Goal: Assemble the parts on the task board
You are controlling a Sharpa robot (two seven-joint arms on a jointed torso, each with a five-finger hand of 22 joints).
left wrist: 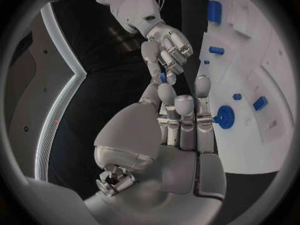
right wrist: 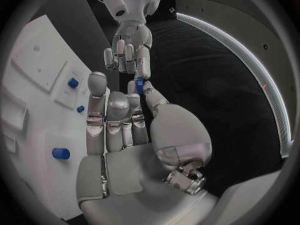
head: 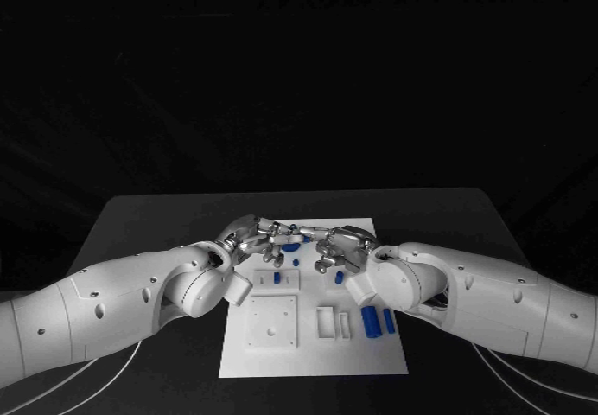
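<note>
Over the far half of the task board [head: 312,346], the left hand [head: 253,237] and the right hand [head: 343,245] meet fingertip to fingertip above the white plate. A small blue part [right wrist: 139,85] sits between their fingertips; both hands touch it, each pinching it between thumb and finger. On the board below the hands lie more blue pieces: a round blue part [left wrist: 224,117] just beside the left hand, and two long blue parts [head: 378,322] at the board's right side, nearer the robot. The board rests on the black worktop [head: 149,216].
</note>
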